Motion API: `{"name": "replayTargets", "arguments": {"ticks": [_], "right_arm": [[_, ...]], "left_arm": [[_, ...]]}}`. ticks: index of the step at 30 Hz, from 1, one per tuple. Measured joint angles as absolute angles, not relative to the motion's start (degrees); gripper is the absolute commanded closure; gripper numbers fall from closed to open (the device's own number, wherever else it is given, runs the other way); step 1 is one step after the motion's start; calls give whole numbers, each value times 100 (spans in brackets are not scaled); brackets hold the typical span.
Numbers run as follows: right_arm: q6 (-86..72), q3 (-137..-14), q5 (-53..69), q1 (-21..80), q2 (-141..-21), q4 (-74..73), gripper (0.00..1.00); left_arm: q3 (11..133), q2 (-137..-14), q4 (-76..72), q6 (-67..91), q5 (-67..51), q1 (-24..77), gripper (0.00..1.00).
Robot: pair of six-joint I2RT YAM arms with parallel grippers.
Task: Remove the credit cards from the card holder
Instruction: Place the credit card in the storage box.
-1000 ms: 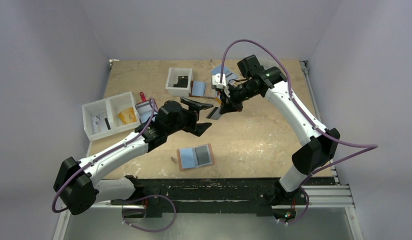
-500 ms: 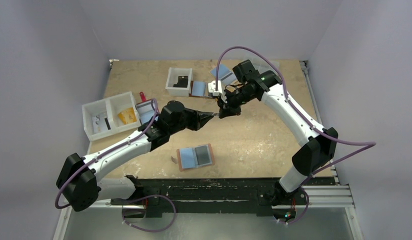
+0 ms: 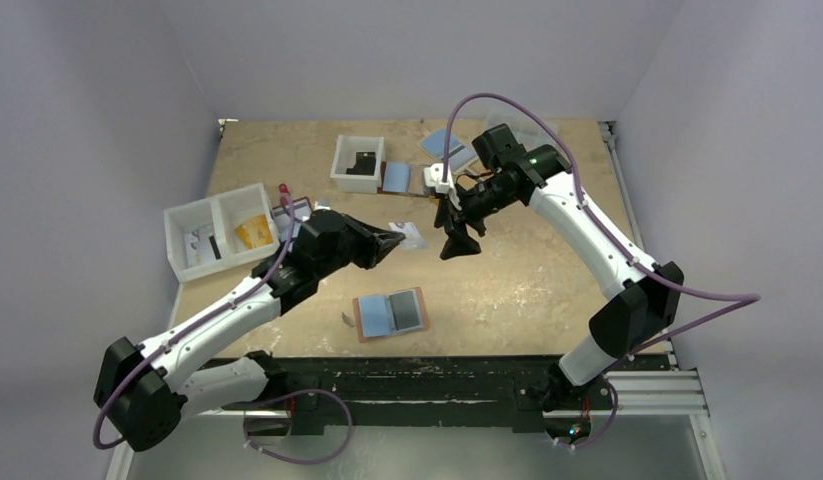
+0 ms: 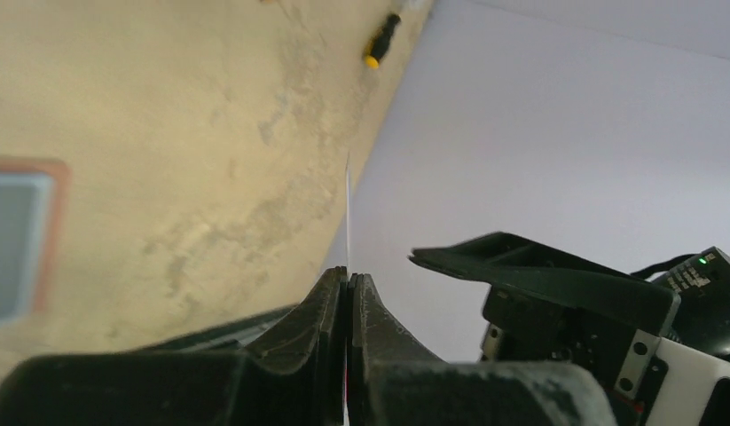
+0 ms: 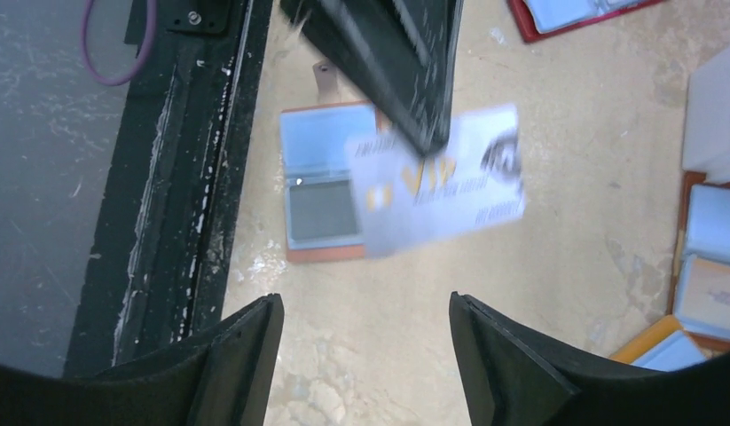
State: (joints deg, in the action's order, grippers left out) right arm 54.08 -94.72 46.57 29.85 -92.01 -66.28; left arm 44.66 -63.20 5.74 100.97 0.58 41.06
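From above, the left gripper (image 3: 394, 240), arm stretched to mid-table, is clamped on a pale silver-grey plastic card (image 3: 414, 236) held aloft; the slim tan-brown leather card holder (image 3: 357, 322) lies open near the front edge, a light blue card (image 3: 372, 316) and a dark grey card (image 3: 407, 311) in its halves. The left wrist view shows the held card edge-on: thin, stiff, likely light and slick, best pinched flat across one end. The right wrist view has the right gripper (image 5: 365, 311) spread wide beside it.

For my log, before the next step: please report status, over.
Left claw shut on silver card. Right claw open, empty. Holder open; blue card, grey card inside. No obstruction.
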Motion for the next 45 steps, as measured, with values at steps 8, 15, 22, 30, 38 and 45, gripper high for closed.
{"name": "replayTargets", "arguments": {"ticks": [8,15,22,30,38,45], "right_arm": [[5426,-8427,5227,2694,-8884,-6475,23],[5450,-7614,5461,2609,-8899,-6257,24],[5577,-7426,5736,2545,-9054,-6049,24],[5721,-7240,5929,2493,-9190,-5975,24],[5946,-7183,5996,2405,-9282,-5992,24],[6082,-7015,6106,2217,-9282,-6014,25]], "left_arm": [[4434,-5085,2099,5763,172,3153,100],[4759,-4261,2888,2788,272,3092,100],[5266,-4200,3535,1378,1186,3076,100],[5616,-4460,3850,681,2327,2797,100],[5205,-4917,3406,386,1645,268,100],[4976,-5603,2615,423,1066,-1959,100]]}}
